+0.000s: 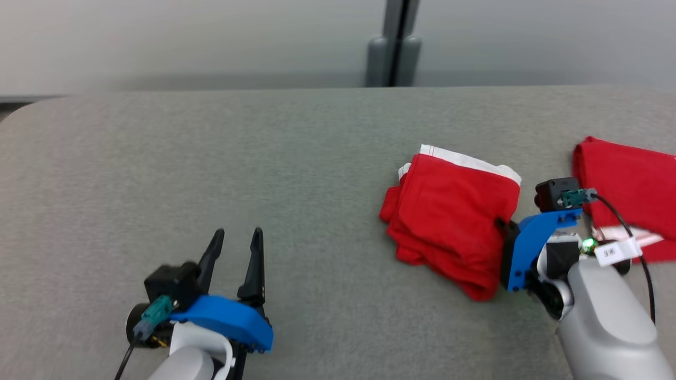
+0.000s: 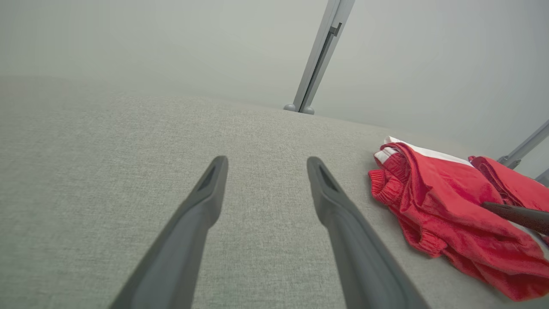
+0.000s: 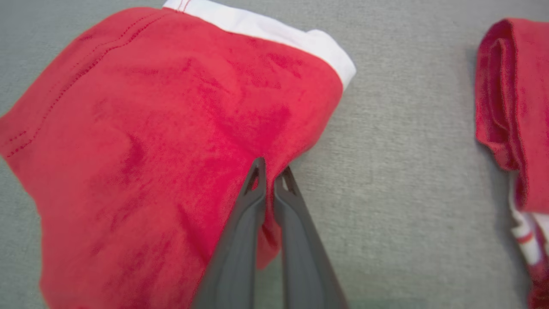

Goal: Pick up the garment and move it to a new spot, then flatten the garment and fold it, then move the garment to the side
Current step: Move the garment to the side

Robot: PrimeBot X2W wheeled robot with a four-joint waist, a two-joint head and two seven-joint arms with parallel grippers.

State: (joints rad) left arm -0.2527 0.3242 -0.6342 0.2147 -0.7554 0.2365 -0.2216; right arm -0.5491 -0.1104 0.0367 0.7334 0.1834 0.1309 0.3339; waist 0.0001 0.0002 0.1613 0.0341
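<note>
A: What could go wrong from here?
B: The right pincer (image 3: 270,171) is clamped on the garment (image 1: 454,211) at its right edge, perhaps catching only one layer. Lifting could spill the folds.
A: Where is it lying?
B: Right of centre on the table (image 1: 264,158). The left pincer (image 1: 238,232) gapes empty, lower left.

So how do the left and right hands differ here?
The left hand is open, fingers spread, with bare grey table between them; the right hand is shut, pinching the edge of the red garment. The left hand touches no cloth; the right one does. Both have dark fingers.
</note>
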